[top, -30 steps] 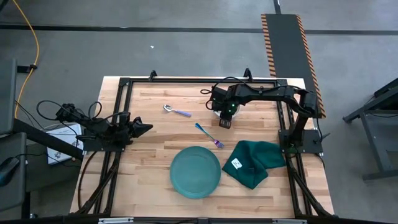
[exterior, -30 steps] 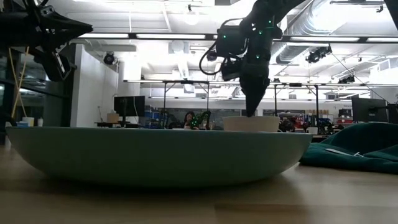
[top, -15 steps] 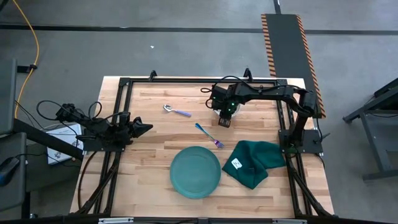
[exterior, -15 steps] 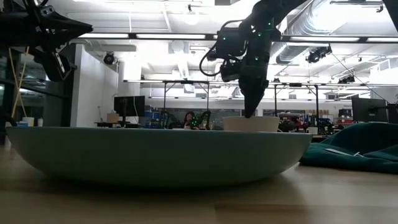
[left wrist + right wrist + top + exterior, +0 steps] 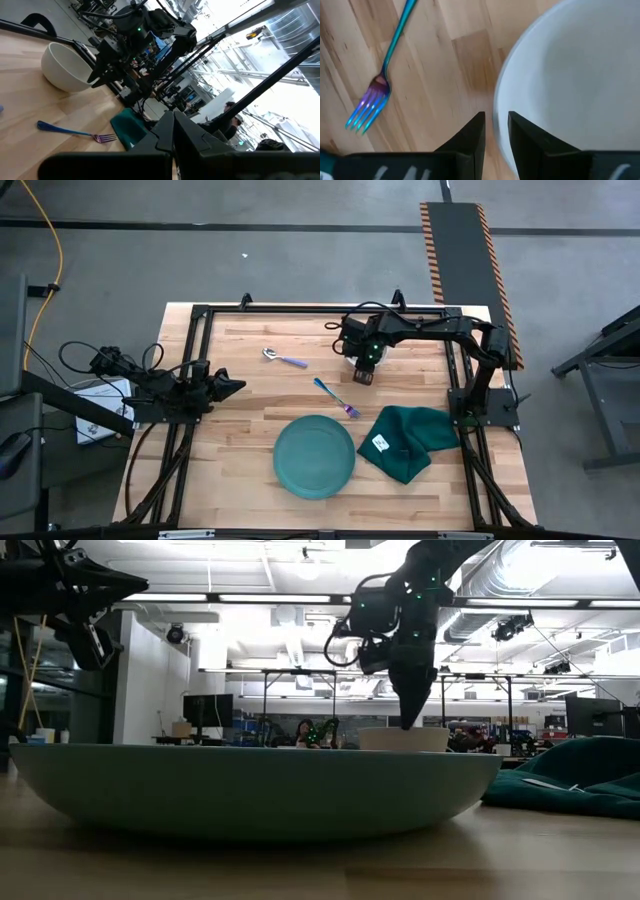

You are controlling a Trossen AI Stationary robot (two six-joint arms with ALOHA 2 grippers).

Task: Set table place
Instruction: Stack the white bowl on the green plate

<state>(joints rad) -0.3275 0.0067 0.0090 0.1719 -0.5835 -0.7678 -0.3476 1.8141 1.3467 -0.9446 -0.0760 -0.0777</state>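
Note:
The white bowl [image 5: 570,75] stands on its base on the wooden table [image 5: 250,430], at the far middle, mostly hidden under my right arm in the high view [image 5: 349,363]. My right gripper [image 5: 495,117] points down at the bowl's near-side rim and is part open around it. The teal plate [image 5: 315,456] lies near the front middle. The fork [image 5: 337,397] lies between plate and bowl, and the spoon [image 5: 283,358] lies to the bowl's left. My left gripper [image 5: 238,385] is shut and empty at the table's left side. My right gripper straddles the bowl's rim [image 5: 498,107], one finger [image 5: 522,135] inside the bowl and one finger [image 5: 472,135] outside it. The fingers come from above, pointing down. The bowl stands upright with its base on the table.
A dark green cloth [image 5: 408,440] with a white tag lies to the plate's right. A black metal frame [image 5: 300,310] edges the table. Bare wood lies at the front left [image 5: 220,460].
My right gripper has shifted a little toward the table's right at the bowl's rim. The bowl has stayed where it was.

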